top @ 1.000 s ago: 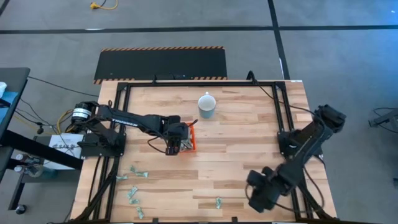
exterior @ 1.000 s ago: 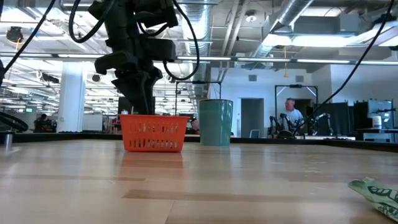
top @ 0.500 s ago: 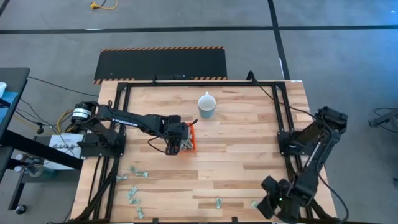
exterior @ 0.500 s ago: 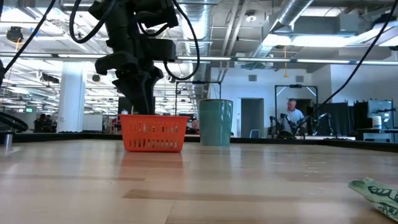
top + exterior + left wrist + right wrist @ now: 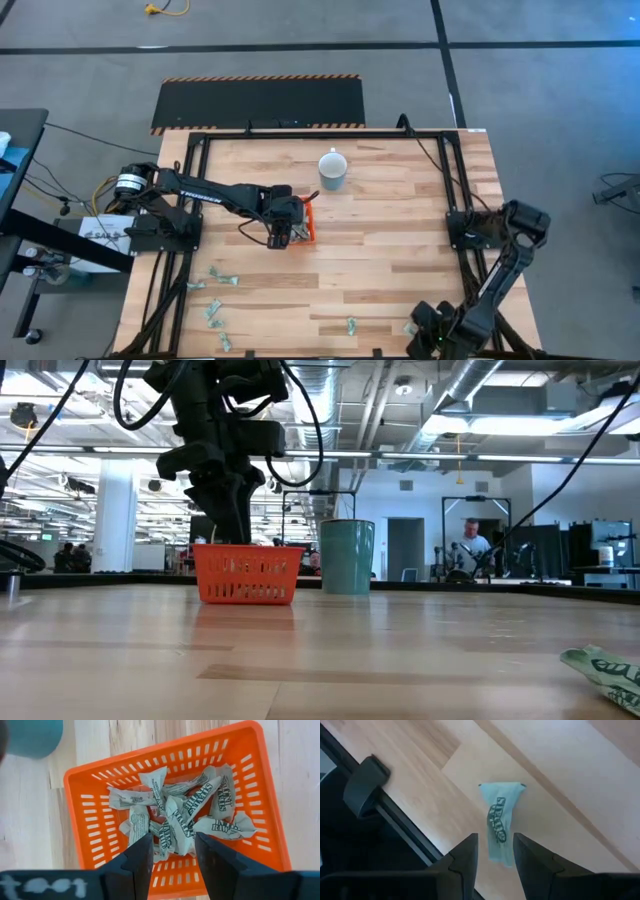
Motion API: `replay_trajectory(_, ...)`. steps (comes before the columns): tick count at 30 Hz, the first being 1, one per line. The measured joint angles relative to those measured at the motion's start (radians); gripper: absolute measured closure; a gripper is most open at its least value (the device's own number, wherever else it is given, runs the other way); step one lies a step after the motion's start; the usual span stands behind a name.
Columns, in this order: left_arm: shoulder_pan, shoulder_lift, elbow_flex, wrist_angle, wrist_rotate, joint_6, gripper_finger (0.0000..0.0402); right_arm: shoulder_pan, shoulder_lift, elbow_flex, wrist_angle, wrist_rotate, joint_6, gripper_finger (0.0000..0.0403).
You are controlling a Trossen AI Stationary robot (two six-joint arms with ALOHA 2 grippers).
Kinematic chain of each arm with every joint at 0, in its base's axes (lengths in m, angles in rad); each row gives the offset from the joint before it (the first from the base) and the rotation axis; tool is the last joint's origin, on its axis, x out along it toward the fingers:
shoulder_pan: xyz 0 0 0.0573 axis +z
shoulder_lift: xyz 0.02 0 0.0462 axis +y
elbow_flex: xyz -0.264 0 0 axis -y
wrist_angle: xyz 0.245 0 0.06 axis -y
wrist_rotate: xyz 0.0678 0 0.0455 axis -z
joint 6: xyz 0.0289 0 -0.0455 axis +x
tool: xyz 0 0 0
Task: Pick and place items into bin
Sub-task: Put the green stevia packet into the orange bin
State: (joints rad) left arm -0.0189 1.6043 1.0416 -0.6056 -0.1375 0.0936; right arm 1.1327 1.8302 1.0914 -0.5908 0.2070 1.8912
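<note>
Wrapped green-and-white candies (image 5: 176, 817) heaped in the orange slotted bin (image 5: 87, 815) mid-table, just beside the pale blue mug (image 5: 332, 170); more candies scattered along the table's near edge, well apart from the bin. Left gripper (image 5: 172, 855) poised directly above the pile, fingers parted and empty. Right gripper (image 5: 492, 852) low over the near right corner, jaws spread on either side of a single candy (image 5: 499, 820) lying flat close to the black table frame (image 5: 395, 817). Step in hand, by the look of it: the right arm's pick. Best done by dropping straight down, centring the fingers across the wrapper's narrow body rather than its crimped ends, closing gently on the thin crinkled film, and keeping clear of the frame rail.
</note>
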Motion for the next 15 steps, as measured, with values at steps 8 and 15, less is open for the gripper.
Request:
replay_trajectory(8,0.000,0.000,0.000,0.006,0.000,-0.002,0.0264,-0.031,0.037,0.008,-0.016,-0.091,-0.029,0.0290)
replay_trajectory(15,0.000,0.000,0.000,0.007,0.000,-0.003,0.0264,-0.036,0.030,0.005,-0.030,-0.096,-0.091,0.0344)
